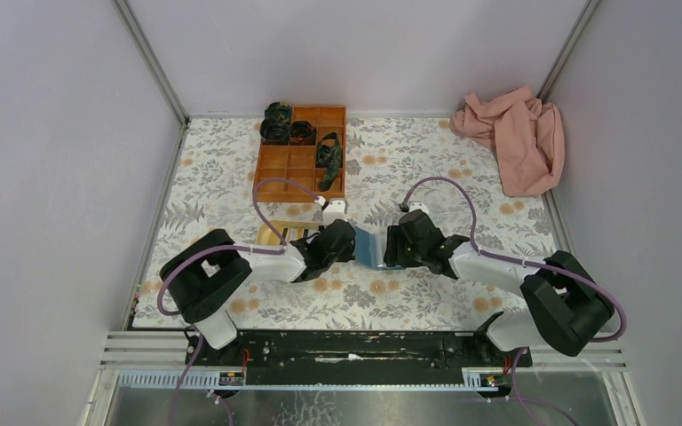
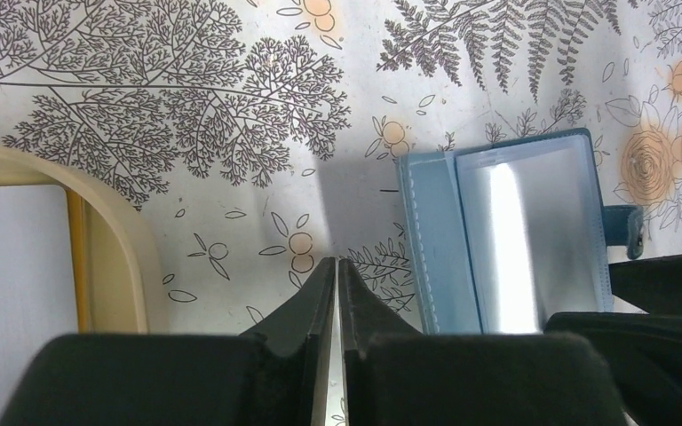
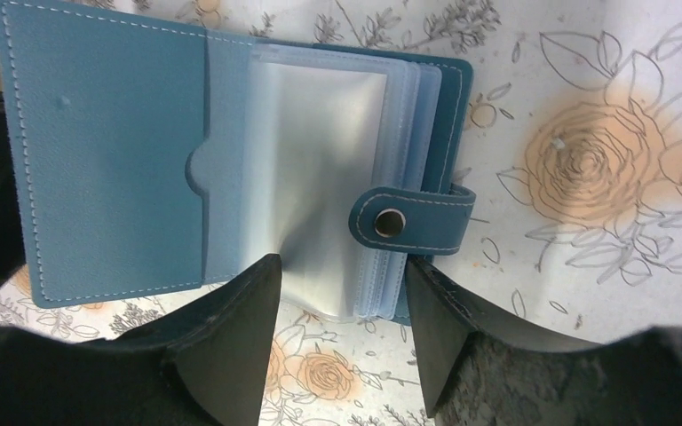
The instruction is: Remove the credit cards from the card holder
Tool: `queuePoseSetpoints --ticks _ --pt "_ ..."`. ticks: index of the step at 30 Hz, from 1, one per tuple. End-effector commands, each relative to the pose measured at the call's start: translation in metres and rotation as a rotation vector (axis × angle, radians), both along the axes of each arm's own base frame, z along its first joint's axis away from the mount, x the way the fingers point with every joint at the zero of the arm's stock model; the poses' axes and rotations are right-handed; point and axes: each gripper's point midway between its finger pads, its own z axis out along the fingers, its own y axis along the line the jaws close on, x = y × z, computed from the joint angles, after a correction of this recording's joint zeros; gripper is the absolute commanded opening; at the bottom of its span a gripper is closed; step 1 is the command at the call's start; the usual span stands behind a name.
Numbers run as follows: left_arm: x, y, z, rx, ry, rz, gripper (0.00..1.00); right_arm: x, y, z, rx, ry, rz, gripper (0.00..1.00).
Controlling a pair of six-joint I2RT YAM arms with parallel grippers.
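The right gripper (image 3: 342,271) is standing with its black fingers (image 3: 231,337) spread, straddling the near edge of the light-blue leather card holder (image 3: 107,151). The holder is lying open like a book on the floral-printed tablecloth (image 2: 231,115). Its bundle of clear plastic sleeves (image 3: 320,160) is sitting between the two fingers; whether they are pressing on it cannot be told. A blue strap with a metal snap (image 3: 392,222) is folding over the sleeves from the right-hand cover.

The left gripper (image 2: 337,266) is hovering with its fingers drawn together to a thin slit, just beside the holder's left cover and not touching it. In the top view the holder is lying between the two grippers, at the middle of the table.

A pale yellow oval tray (image 2: 120,240) is sitting near the left gripper. Farther back, a wooden compartment box (image 1: 289,164) is holding dark rolled items, and a crumpled pink cloth (image 1: 515,138) is lying in the far right corner.
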Motion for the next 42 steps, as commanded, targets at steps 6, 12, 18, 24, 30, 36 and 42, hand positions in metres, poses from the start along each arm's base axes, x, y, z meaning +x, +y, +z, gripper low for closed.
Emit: queuePoseSetpoints --ticks 6,12,18,24,30,36,42 --pt "0.007 -0.008 -0.001 0.006 -0.001 -0.017 0.10 0.010 0.014 0.010 0.059 -0.030 0.018 0.60" --pt "0.006 -0.007 -0.002 0.008 0.002 -0.018 0.08 0.010 0.002 0.016 0.014 -0.046 -0.012 0.59" --pt "0.004 -0.008 -0.003 0.003 0.013 -0.025 0.00 0.009 0.005 0.030 0.046 -0.068 0.002 0.60" --pt "0.003 -0.009 -0.006 0.006 0.027 -0.030 0.00 0.009 0.013 0.033 0.071 -0.066 0.022 0.60" --pt "0.003 -0.009 -0.006 0.007 0.030 -0.032 0.00 0.007 0.017 0.018 0.068 -0.034 0.033 0.60" --pt "0.003 -0.010 -0.010 0.014 0.040 -0.037 0.00 0.009 0.023 0.018 0.086 -0.032 0.039 0.60" --pt "0.003 -0.010 -0.012 0.018 0.047 -0.034 0.00 0.011 0.025 0.023 0.087 -0.043 0.045 0.60"
